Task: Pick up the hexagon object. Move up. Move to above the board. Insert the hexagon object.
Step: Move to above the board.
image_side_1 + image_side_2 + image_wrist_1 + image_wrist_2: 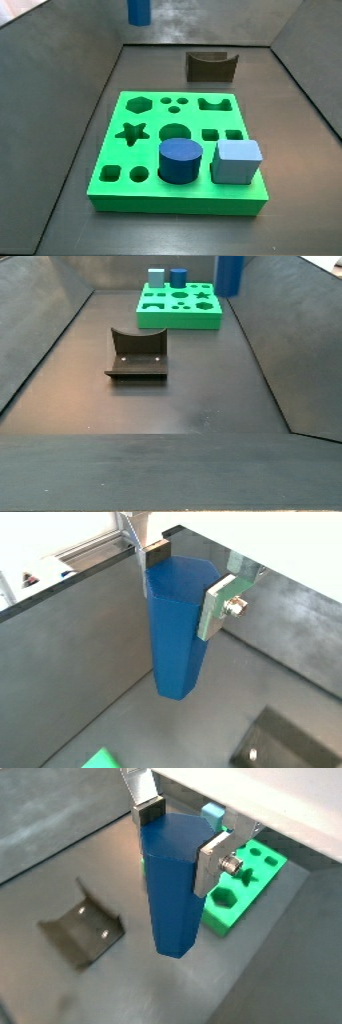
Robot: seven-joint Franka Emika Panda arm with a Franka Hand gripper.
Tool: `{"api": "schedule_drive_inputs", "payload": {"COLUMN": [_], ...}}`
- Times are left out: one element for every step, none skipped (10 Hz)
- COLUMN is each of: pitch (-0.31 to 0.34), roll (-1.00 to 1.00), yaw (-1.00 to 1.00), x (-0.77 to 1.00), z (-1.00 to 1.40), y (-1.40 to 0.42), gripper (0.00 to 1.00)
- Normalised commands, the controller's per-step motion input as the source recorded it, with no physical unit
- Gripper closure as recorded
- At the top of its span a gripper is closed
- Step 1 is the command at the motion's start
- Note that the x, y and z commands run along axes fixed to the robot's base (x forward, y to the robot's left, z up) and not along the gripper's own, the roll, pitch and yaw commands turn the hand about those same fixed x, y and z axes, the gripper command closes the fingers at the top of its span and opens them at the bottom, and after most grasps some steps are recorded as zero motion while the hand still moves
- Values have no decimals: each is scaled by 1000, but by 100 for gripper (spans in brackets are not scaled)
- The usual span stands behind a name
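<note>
My gripper (181,580) is shut on the top of the hexagon object (177,637), a tall medium-blue prism that hangs upright in the air between the silver fingers (219,604). Both wrist views show this grip (179,834). In both side views only the lower end of the hexagon object (138,10) (231,274) shows at the frame's upper edge, high above the floor; the gripper itself is out of view there. The bright-green board (174,204) (181,322) lies on the floor. In a wrist view it (249,886) lies below and beside the hanging prism.
A dark-blue cylinder (179,161) and a light-blue cube (237,161) stand in the board's holes. The dark fixture (210,66) (136,354) stands on the floor apart from the board. Grey walls enclose the floor.
</note>
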Motion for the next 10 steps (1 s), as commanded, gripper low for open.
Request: {"api": "schedule_drive_inputs", "payload": {"pitch": [122, 126, 130, 128, 121, 124, 129, 128, 127, 123], "roll": [-5, -13, -8, -7, 7, 1, 2, 14, 24, 45], "yaw": [1, 5, 7, 8, 5, 9, 7, 8, 10, 9], "x": [284, 290, 303, 309, 321, 331, 358, 336, 285, 185], "z": [156, 157, 159, 162, 166, 168, 175, 160, 128, 72], "y": [-1000, -1000, -1000, -1000, -1000, -1000, -1000, -883, -692, -340], "gripper": [100, 100, 100, 100, 100, 100, 100, 100, 100, 100]}}
